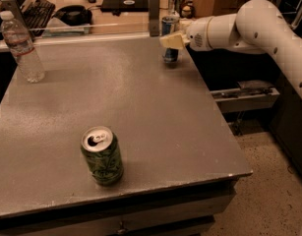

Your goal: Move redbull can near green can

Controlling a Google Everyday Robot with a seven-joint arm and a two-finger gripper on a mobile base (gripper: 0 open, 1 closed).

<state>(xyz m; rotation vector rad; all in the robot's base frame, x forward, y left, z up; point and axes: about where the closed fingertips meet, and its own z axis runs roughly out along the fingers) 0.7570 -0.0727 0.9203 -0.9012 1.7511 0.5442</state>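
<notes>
Two cans sit well apart on the desk (140, 97): green can (102, 156) up front, redbull can (170, 55) at the back, gripper (171, 41) right against it, can't tell if it's clamped.

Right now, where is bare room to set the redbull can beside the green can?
The table is bare right of the green can up to its right edge, and behind it toward the water bottle. The front strip is narrow. Crowded only at the far right, where the gripper is at the redbull can.
</notes>
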